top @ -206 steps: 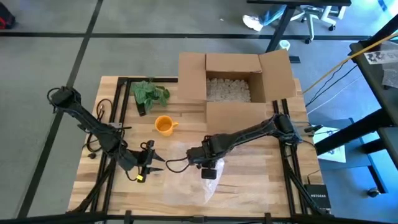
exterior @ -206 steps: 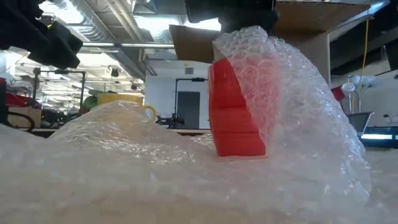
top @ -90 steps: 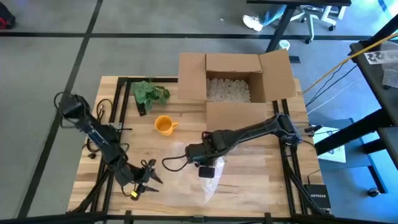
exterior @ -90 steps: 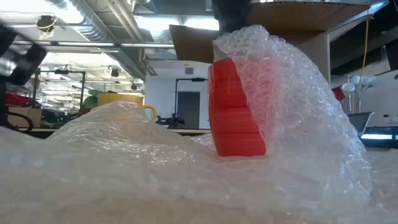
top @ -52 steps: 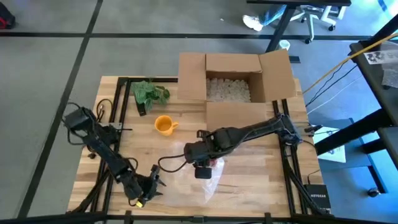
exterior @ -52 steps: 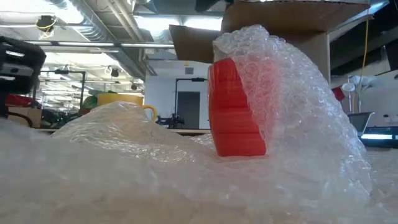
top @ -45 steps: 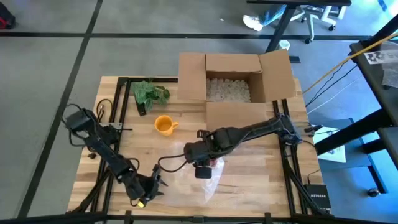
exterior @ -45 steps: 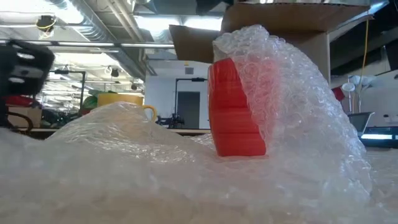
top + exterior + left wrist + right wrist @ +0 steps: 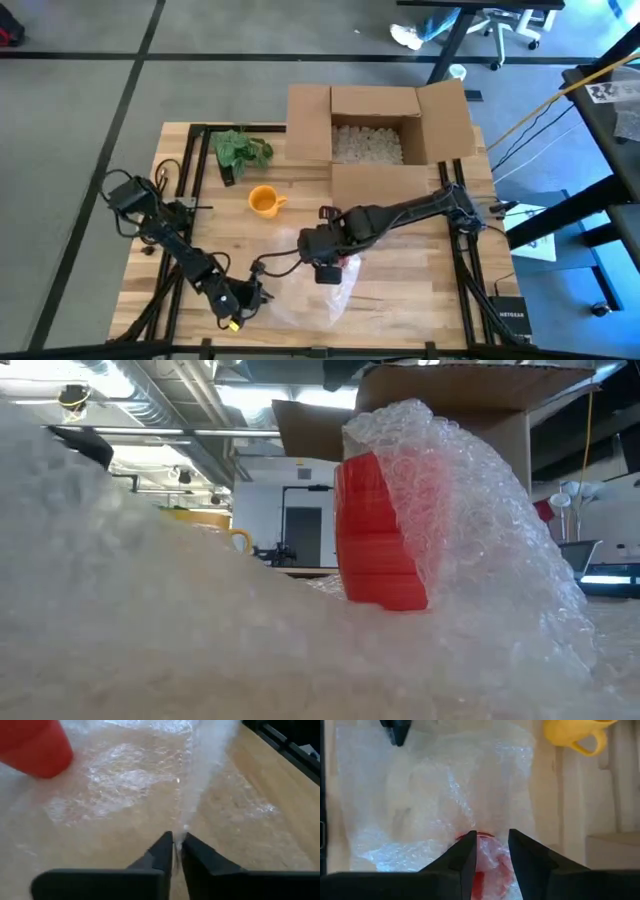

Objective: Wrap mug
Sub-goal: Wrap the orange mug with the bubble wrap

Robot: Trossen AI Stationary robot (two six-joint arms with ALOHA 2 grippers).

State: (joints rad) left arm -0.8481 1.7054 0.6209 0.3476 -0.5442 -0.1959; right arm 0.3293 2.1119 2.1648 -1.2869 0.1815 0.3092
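A red mug [image 9: 375, 540] stands on a clear bubble wrap sheet [image 9: 300, 292] near the table's middle front. One flap of the sheet [image 9: 480, 530] is draped over the mug's top and one side. My right gripper [image 9: 492, 834] hangs above the mug, fingers a little apart, with the wrapped mug top [image 9: 481, 879] between them. My left gripper [image 9: 247, 298] is low at the sheet's near left corner, shut on the wrap. In the low view the raised wrap [image 9: 120, 590] fills the left half. My left gripper pinches the bubble wrap's edge [image 9: 186, 826] between its two fingertips, near the sheet's near left corner. From the pinch the wrap rises as a narrow ridge [image 9: 205, 765] toward the mug; the rest lies on the table. Whether my right gripper touches the wrap or mug, I cannot tell.
A yellow mug [image 9: 264, 201] stands behind the sheet, a green plant sprig [image 9: 240, 150] lies at the far left, and an open cardboard box [image 9: 375, 135] with white filling stands at the far middle. Bare wood [image 9: 420, 290] shows to the sheet's right.
My left gripper has gone toward the table's near edge, then right to the sheet's near left corner. The wrap's left part has risen there and now hides most of the low view's left half. My right gripper has drifted slightly left above the mug; the draped flap has stayed.
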